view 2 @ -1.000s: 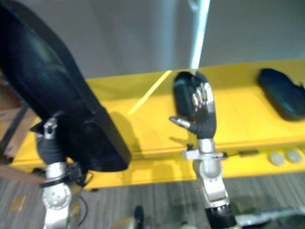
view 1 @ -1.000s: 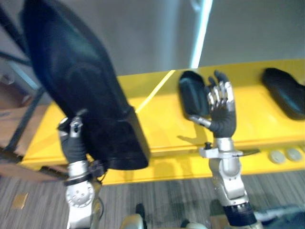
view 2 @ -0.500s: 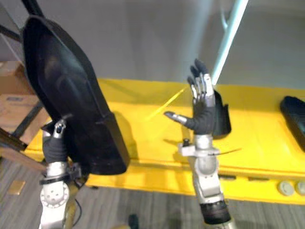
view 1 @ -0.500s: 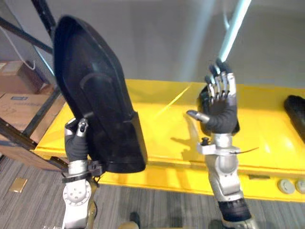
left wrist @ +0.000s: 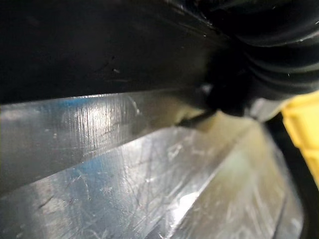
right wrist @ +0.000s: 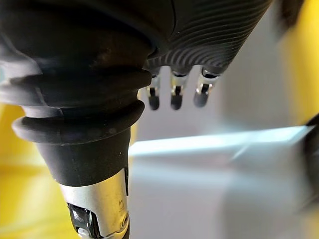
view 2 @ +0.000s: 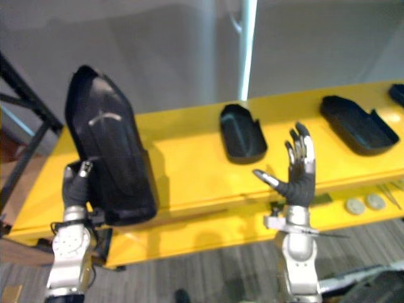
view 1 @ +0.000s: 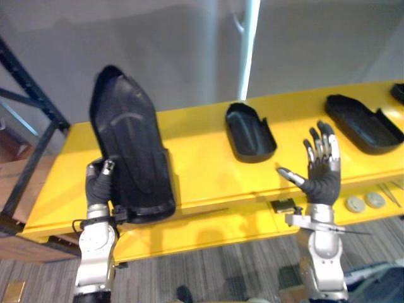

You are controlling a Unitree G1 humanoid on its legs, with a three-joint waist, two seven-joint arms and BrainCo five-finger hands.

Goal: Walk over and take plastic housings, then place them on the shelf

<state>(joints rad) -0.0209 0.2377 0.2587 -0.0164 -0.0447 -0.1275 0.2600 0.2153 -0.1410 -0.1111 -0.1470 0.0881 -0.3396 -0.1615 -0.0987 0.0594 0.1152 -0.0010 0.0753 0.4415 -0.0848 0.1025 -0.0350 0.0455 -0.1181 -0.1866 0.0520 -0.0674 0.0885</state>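
Left hand (view 1: 98, 184) pinching a tall black plastic housing (view 1: 129, 151) upright at the left end of the yellow shelf (view 1: 202, 161), right hand (view 1: 320, 178) raised near the shelf's front edge, fingers spread, empty, second housing (view 1: 251, 131) lying mid-shelf, third housing (view 1: 361, 123) further right.

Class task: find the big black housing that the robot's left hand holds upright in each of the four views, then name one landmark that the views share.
Left eye view: the black housing stands left of centre, above the left hand.
Right eye view: the housing sits further left, in the same pose.
Left wrist view: it is the black surface close beside the hand's cover.
Right wrist view: I cannot pick it out.
Shared landmark: the yellow shelf.
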